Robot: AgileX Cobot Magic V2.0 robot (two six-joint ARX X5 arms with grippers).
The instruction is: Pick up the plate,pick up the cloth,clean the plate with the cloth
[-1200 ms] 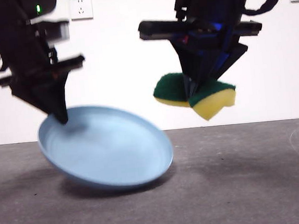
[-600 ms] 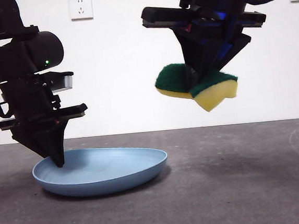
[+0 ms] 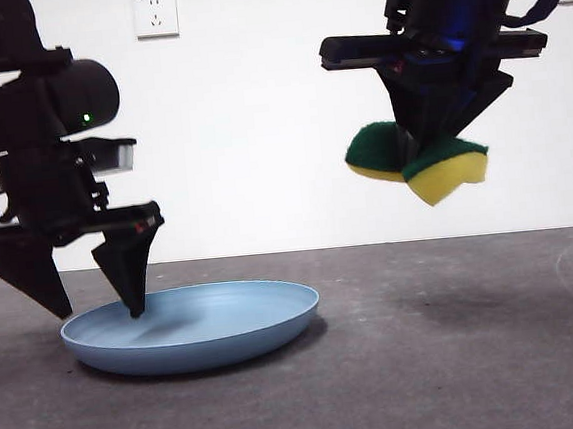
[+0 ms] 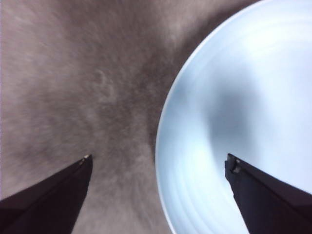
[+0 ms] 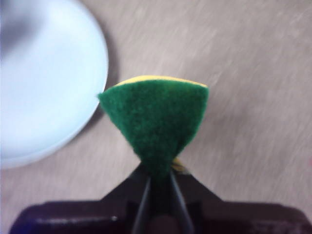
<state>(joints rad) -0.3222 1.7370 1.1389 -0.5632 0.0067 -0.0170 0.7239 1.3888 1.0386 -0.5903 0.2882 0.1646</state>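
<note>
Cloth (image 5: 158, 122) pinched in right hand (image 5: 159, 187)

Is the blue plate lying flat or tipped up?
Flat. The plate rests level on the table, and the left end effector is open, astride its rim, one jaw inside and one outside.

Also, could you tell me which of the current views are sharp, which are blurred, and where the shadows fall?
Front view: crisp; soft shadows lie on the table beneath the plate and the cloth. Left wrist view: smeared table texture, a dim patch on the plate between the open left gripper jaws. Right wrist view: soft, streaked table; the right gripper pinches the cloth.
</note>
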